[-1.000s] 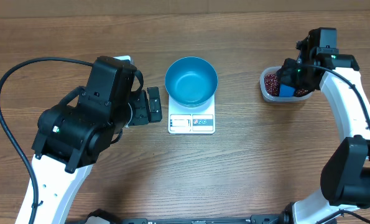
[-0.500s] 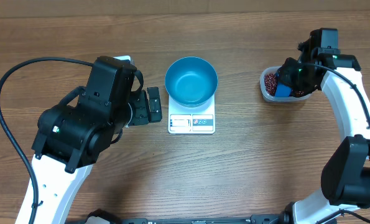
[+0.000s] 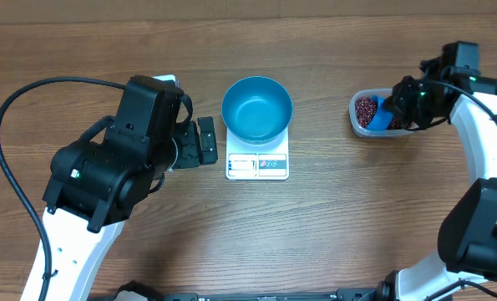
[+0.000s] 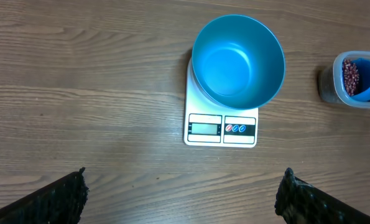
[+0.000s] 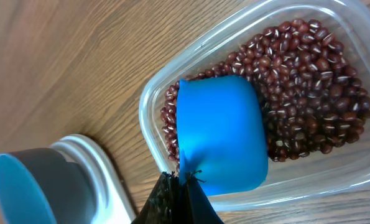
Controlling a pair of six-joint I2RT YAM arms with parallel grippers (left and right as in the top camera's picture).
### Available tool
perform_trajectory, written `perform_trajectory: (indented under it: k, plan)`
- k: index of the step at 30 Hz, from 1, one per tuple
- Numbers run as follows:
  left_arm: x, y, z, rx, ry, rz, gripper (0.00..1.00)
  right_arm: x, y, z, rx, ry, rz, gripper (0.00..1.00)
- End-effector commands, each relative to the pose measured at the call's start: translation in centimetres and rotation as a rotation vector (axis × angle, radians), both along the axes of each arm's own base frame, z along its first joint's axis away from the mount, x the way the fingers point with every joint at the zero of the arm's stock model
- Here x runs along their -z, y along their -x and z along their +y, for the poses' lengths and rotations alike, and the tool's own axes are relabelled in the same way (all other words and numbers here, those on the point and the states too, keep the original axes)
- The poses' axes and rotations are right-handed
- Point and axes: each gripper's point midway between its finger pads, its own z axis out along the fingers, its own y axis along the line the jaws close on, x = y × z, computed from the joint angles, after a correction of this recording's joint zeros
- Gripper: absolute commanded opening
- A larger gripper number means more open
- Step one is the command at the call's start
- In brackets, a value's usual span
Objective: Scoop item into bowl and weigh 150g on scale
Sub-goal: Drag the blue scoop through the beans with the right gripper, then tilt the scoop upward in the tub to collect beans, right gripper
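- The left end effector (image 4: 183, 198) hangs released and empty, left of the scale (image 3: 257, 165).
- The bowl (image 3: 256, 107) stands empty on the scale, mid-worktop (image 3: 357, 217).
- The beans (image 5: 303, 93) lie in the clear tub (image 5: 148, 118), well right of the bowl.
- The right end effector (image 5: 177, 186), the farther one, is clenched on the blue scoop (image 5: 221, 134), which sits among the beans. The handle is hidden, and I cannot tell the load.

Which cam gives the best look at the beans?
Right wrist: beans close up, each one distinct beside the blue scoop in the tub. Overhead and left wrist show only a small red patch.
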Motion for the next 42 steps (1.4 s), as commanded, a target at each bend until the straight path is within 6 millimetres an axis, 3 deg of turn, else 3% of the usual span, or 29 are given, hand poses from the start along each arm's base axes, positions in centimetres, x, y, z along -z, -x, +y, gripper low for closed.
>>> perform_trajectory:
  k: [1,12,24,42]
  plan:
    - [-0.5,-0.3,0.3,0.006,-0.016,-0.019,1.00,0.3,0.5,1.8,-0.018,-0.158,0.024,0.04]
    - [-0.5,-0.3,0.3,0.005,-0.016,-0.019,0.99,4.9,0.8,1.8,-0.006,-0.213,0.147,0.04]
    - [-0.5,-0.3,0.3,0.006,-0.016,-0.019,1.00,5.0,1.5,-1.5,0.068,-0.220,0.154,0.04]
    - [-0.5,-0.3,0.3,0.005,-0.016,-0.020,1.00,6.0,2.9,-4.6,0.112,-0.131,0.198,0.04]
